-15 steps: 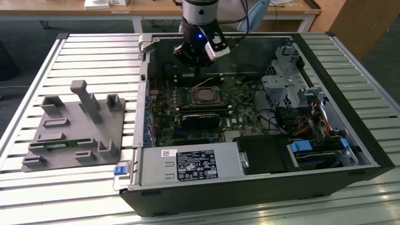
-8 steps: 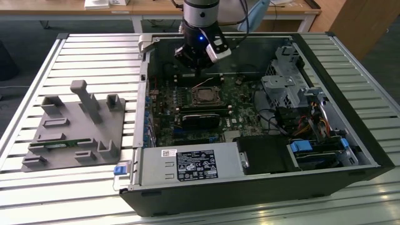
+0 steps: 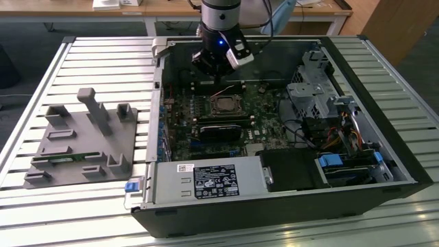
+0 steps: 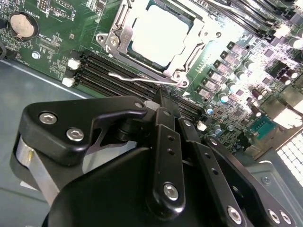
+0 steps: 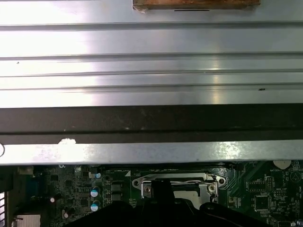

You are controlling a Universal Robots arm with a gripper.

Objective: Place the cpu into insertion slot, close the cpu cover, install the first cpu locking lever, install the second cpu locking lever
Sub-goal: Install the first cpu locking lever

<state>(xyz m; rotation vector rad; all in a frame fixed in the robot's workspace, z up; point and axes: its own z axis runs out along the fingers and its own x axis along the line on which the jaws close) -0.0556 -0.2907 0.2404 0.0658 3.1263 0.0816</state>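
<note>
Inside the open case (image 3: 274, 213) on the bench (image 3: 103, 56), the cpu (image 4: 158, 35) sits in the slot (image 3: 224, 106) with the cover (image 4: 118, 37) closed over it. The pincer (image 4: 163, 95), pressed together and empty, hovers just beside a wire lever (image 4: 137, 77), apparently to push it.
</note>
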